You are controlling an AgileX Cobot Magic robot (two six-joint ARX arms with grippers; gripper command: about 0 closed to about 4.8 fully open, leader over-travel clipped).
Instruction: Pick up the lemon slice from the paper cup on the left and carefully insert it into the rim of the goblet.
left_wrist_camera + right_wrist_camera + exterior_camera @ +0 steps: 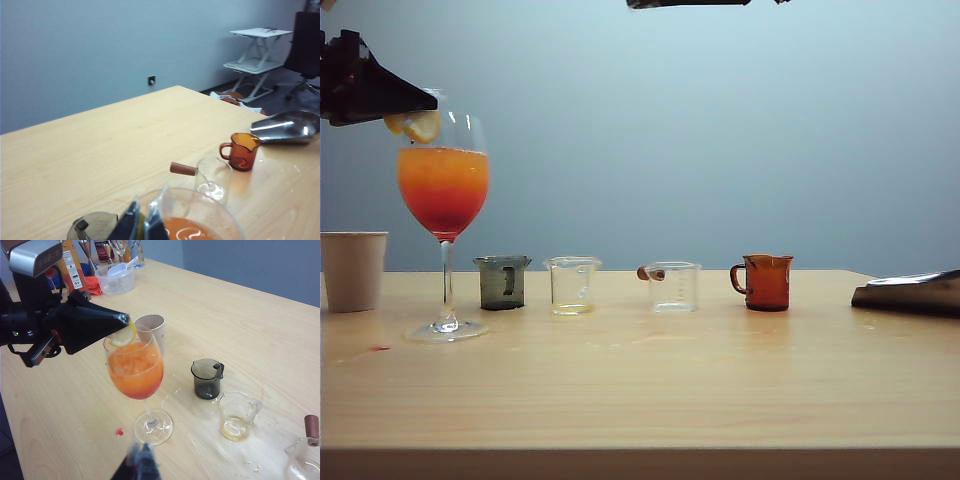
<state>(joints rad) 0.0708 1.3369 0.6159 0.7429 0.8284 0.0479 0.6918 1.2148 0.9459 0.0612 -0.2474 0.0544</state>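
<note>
Exterior view: the left gripper reaches in at rim height of the goblet, its jaws pinched tight on the lemon slice. The slice hangs just under the fingertips, at the goblet's rim, above the orange-to-red drink. Below and to the outer side of that gripper stands the paper cup, apart from the goblet's foot. On the other side of the goblet, lower than the gripper, a row runs along the table: a dark measuring cup, a clear beaker with a little yellowish liquid, a clear pitcher with a wooden handle, and an amber mug.

The right gripper sits high above the table, on the near side of the goblet's foot; its fingertips are blurred, so whether they are parted cannot be told. A small red spot lies on the table beside the foot.
</note>
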